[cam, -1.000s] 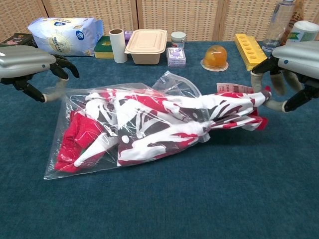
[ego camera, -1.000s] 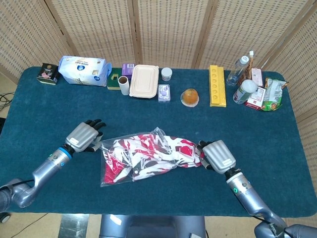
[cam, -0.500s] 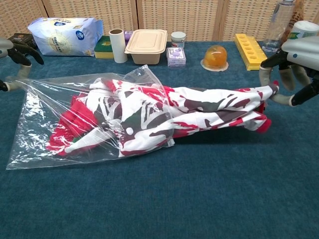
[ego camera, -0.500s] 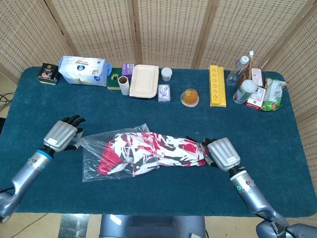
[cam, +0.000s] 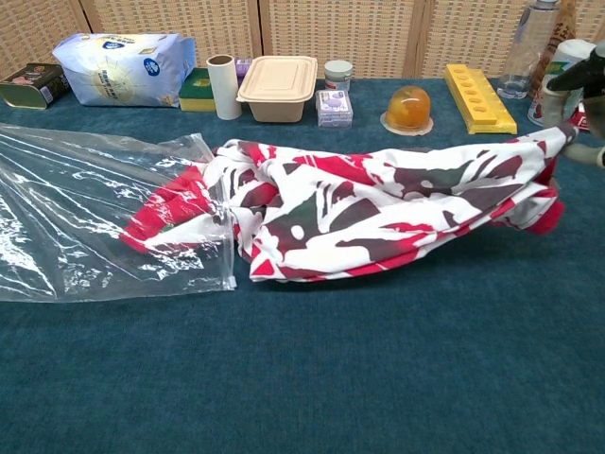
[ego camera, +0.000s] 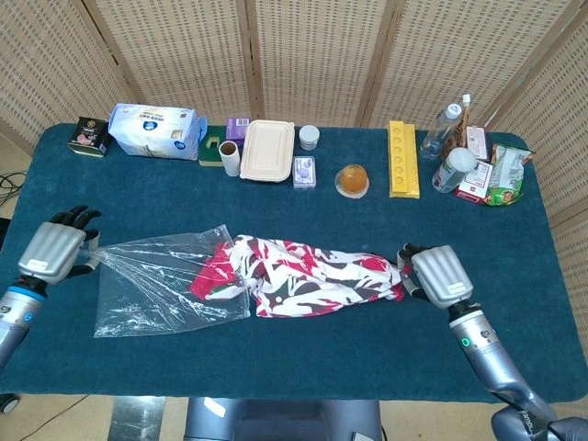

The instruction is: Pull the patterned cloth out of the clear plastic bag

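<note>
The red, white and dark patterned cloth (ego camera: pixel 317 276) (cam: pixel 378 203) lies stretched across the middle of the table. Only its left end sits inside the mouth of the clear plastic bag (ego camera: pixel 161 285) (cam: pixel 85 222). My left hand (ego camera: pixel 53 253) holds the bag's far left corner, pulling it taut; the chest view does not show this hand. My right hand (ego camera: pixel 439 276) (cam: pixel 581 90) grips the cloth's right end at the chest view's right edge.
Along the table's back edge stand a black tin (ego camera: pixel 89 136), a blue-white packet (ego camera: pixel 154 130), a cardboard tube (ego camera: pixel 231 157), a beige lunch box (ego camera: pixel 267 150), an orange jelly dome (ego camera: pixel 352 179), a yellow tray (ego camera: pixel 402 158), bottles (ego camera: pixel 441 130) and snack packs (ego camera: pixel 501 175).
My hands have moved apart: the left pulled the bag leftwards, the right drew the cloth rightwards. Most of the cloth has slid out of the bag.
</note>
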